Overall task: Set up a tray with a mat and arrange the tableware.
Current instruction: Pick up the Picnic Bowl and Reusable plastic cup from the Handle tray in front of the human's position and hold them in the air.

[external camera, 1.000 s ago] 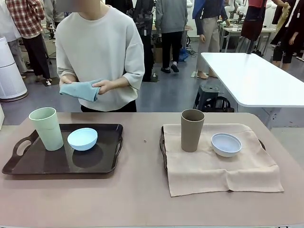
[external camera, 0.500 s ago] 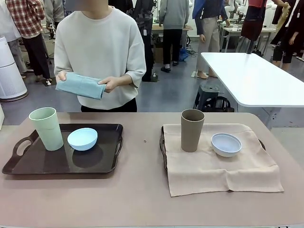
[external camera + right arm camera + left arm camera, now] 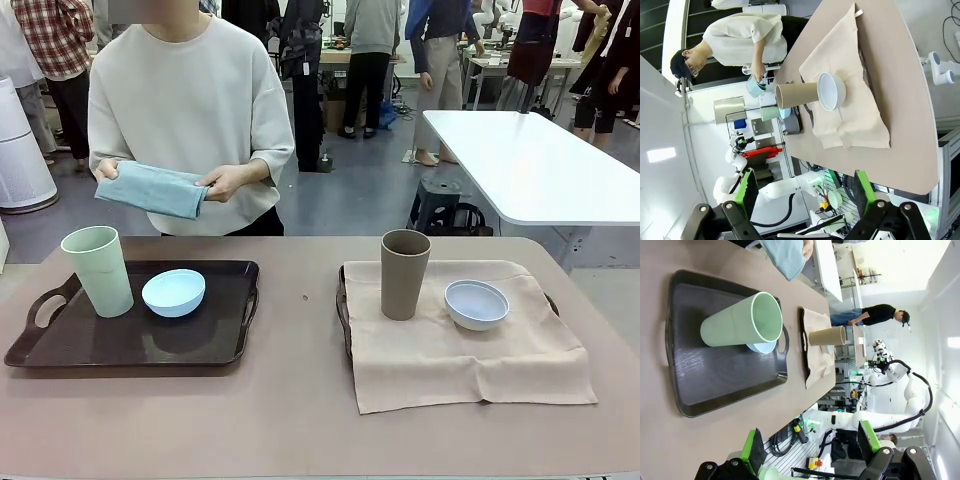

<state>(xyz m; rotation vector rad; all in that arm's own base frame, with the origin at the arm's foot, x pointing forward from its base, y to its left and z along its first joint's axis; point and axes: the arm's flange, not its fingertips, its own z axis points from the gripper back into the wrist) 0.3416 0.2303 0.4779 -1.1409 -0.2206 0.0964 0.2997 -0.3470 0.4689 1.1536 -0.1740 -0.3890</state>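
Note:
A dark tray [image 3: 120, 345] at the left carries a pale green tumbler [image 3: 98, 270] and a light blue bowl [image 3: 173, 292]. The right tray [image 3: 342, 312] lies under a beige mat [image 3: 460, 355], on which stand a taupe tumbler [image 3: 404, 274] and a greyish-white bowl [image 3: 476, 304]. Across the table a person holds a folded blue cloth [image 3: 150, 188] in both hands. My left gripper [image 3: 810, 447] hangs open, well short of the dark tray [image 3: 715, 380] and green tumbler [image 3: 740, 322]. My right gripper [image 3: 805, 195] is open too, away from the beige mat [image 3: 855, 110].
The brown table [image 3: 300, 400] has bare room between the two trays and along its front edge. A white table [image 3: 540, 160] stands behind at the right, with people farther back.
The person has shifted to the picture's left, carrying the blue cloth that way. The tableware and both grippers have not moved.

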